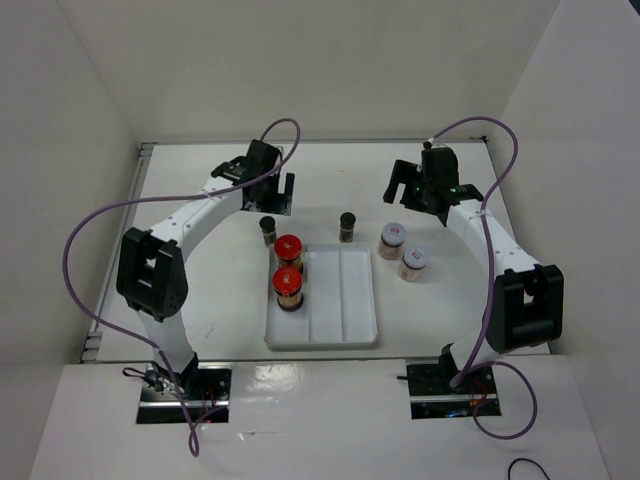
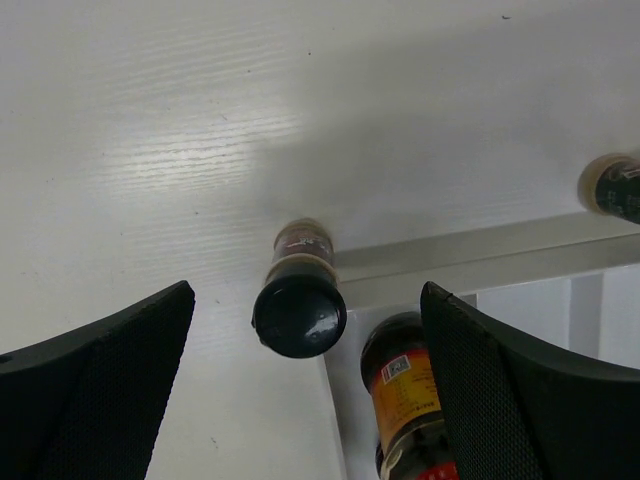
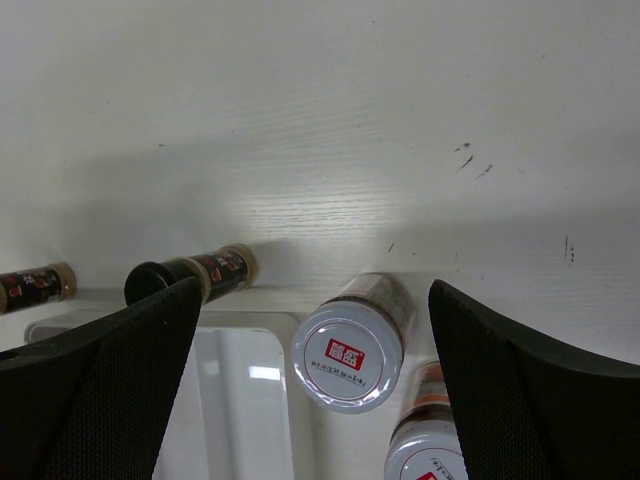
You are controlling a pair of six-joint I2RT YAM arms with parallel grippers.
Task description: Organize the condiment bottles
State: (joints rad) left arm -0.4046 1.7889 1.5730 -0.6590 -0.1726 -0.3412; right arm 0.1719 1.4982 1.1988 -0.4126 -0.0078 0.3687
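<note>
Two red-capped jars stand in the left section of the white tray. Two slim black-capped jars stand on the table behind the tray, one at its left corner and one at the middle. Two squat pale-lidded jars stand right of the tray. My left gripper is open above and behind the left black-capped jar. My right gripper is open above and behind the farther pale-lidded jar.
White walls close in the table at the back and both sides. The tray's middle and right sections hold nothing. Purple cables loop over both arms.
</note>
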